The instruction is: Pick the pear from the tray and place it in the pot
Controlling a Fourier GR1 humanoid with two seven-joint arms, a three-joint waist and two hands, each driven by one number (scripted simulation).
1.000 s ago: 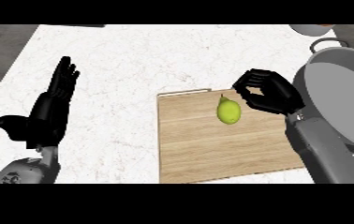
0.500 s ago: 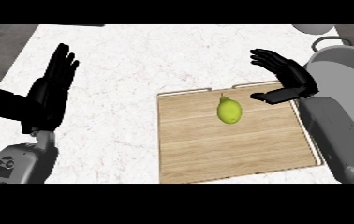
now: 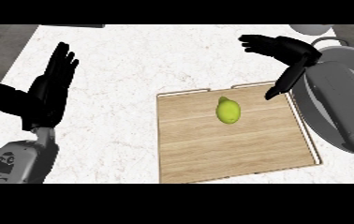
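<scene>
the right hand (image 3: 294, 52) is lifting up and away from the pear (image 3: 228, 110). its fingers, curled close beside the fruit a second ago, are now spreading wide and holding nothing. the pear is lying where it was, in the upper middle of the wooden tray (image 3: 207, 153), apart from the hand. the pot (image 3: 330, 101) is standing just beside the tray's right edge, partly out of view. the left hand (image 3: 50, 89) is resting open, fingers up, at the left. judgement: the pick is not yet made, and the right hand is needing a fresh descent onto the pear.
</scene>
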